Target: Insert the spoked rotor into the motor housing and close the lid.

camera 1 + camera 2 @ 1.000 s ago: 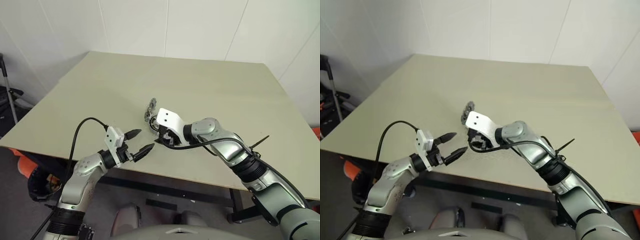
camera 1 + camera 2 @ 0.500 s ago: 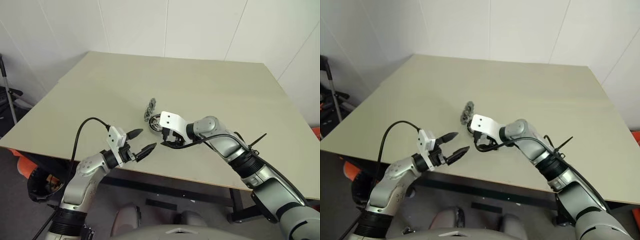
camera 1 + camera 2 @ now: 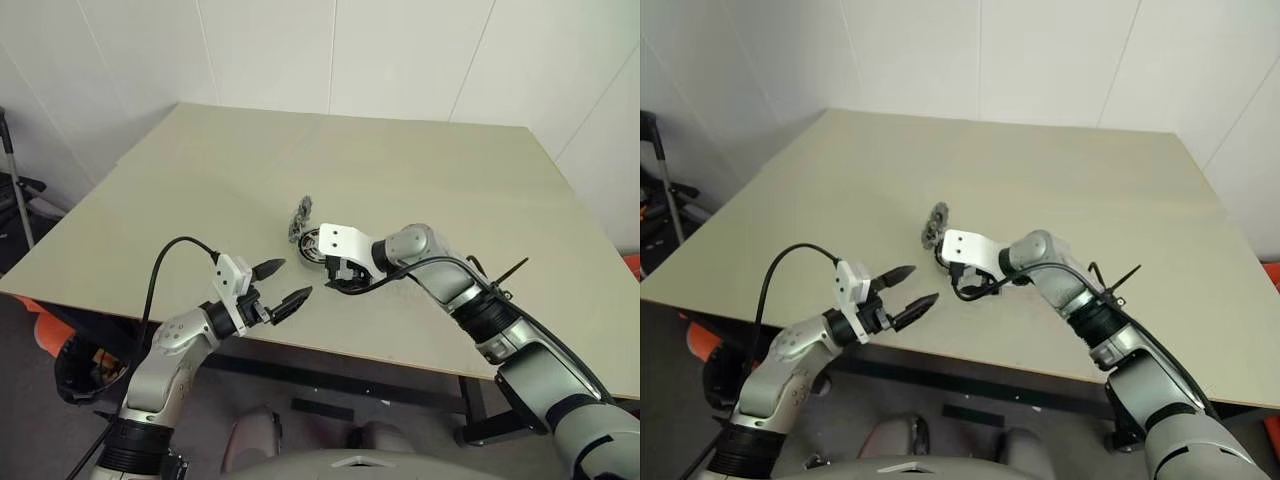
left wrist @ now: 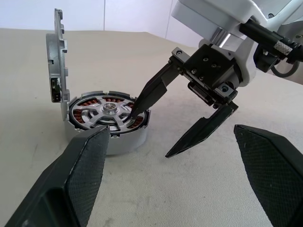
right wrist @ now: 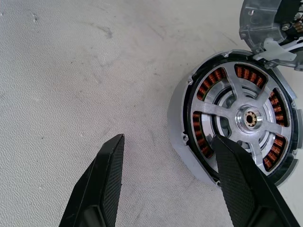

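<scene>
Right arm: reaches across the table (image 3: 420,180), right gripper (image 4: 152,132) angled down, fingers spread, one tip on the spoked rotor (image 4: 108,111)
Left arm: left gripper (image 3: 285,283) level at the near table edge, fingers spread, empty
Rotor: seated in the motor housing (image 4: 124,142)
Lid (image 4: 56,61): standing upright, hinged at the housing rim
Room: bare tabletop all around the housing
</scene>
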You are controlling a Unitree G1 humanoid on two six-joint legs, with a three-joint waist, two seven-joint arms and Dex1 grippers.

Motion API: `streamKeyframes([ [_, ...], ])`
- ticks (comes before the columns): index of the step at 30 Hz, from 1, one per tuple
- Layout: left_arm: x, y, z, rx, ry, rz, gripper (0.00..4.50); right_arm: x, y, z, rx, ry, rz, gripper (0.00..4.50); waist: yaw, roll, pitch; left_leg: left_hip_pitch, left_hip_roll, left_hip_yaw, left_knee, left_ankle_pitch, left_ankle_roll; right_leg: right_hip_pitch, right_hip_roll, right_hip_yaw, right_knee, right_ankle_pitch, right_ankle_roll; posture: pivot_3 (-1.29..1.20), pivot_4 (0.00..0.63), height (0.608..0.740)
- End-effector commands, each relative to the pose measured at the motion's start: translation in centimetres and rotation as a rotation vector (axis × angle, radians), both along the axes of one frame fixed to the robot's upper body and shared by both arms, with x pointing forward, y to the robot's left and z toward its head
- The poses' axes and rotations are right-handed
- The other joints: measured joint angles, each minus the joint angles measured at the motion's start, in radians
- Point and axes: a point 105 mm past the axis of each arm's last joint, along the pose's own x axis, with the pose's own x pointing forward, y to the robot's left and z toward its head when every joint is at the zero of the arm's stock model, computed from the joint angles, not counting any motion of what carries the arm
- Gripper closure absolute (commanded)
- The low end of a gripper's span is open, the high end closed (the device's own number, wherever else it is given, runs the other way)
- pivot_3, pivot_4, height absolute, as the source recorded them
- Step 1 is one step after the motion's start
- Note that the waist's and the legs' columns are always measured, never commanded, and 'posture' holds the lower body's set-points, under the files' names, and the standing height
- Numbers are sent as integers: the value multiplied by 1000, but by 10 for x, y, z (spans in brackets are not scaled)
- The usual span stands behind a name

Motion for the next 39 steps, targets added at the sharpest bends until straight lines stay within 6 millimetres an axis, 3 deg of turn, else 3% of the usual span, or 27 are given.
streamKeyframes([
  [1, 0, -3, 14, -16, -66, -2, 0, 7, 4, 13, -7, -51, 37, 1154, 0, 0, 0, 0, 0, 0, 0, 0, 0, 0, 0, 0, 0, 0, 0, 0, 0, 740],
  [22, -5, 2, 9, -20, -67, 19, 0, 4, 3, 10, -88, 25, 107, 1154, 0, 0, 0, 0, 8, 0, 2, 0, 0, 0, 8, 0, 0, 2, -4, 0, 0, 740],
  [26, -7, 2, 11, -21, -70, 23, 0, 7, 4, 10, -84, 16, 96, 2095, 0, 0, 0, 1, 8, 0, 2, 0, 0, 0, 8, 0, 0, 2, -4, 0, 0, 740],
  [32, -5, -1, 15, -23, -73, 23, 0, 9, 5, 11, -82, 5, 86, 4287, 2, 0, 0, 0, 8, 0, 2, 0, 0, 0, 8, 0, 0, 1, -4, 0, 0, 740],
  [33, -5, -1, 15, -23, -73, 23, 0, 9, 5, 11, -82, 4, 85, 4476, 1, 0, 0, 0, 8, 0, 2, 0, 1, 0, 8, 0, 0, 1, -4, 0, 0, 740],
  [39, -3, -2, 17, -25, -71, 24, 0, 11, 6, 13, -73, -7, 81, 4476, 1, 0, 0, 0, 8, 0, 2, 0, 1, 0, 8, 0, 0, 1, -4, 0, 0, 740],
])
